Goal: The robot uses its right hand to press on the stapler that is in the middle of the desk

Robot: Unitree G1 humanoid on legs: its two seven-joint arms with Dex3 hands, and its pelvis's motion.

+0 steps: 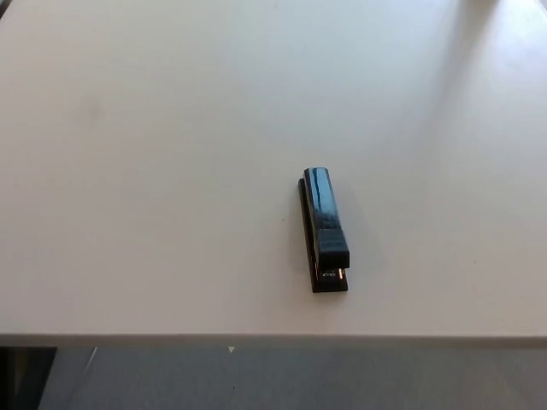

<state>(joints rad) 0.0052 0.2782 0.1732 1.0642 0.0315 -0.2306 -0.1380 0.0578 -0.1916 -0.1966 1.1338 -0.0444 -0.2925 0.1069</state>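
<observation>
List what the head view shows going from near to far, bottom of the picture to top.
Grey floor → near edge of the pale desk → black stapler lying lengthwise → bare pale desktop to the top. Neither hand shows.

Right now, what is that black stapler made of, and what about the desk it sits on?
The stapler looks like glossy black plastic, maybe painted metal: its top catches a bluish shine. A small silvery bit at its near end looks like bare metal. The desk looks like smooth, matte, pale laminate or painted board: even colour, no wood grain, only soft reflections.
</observation>
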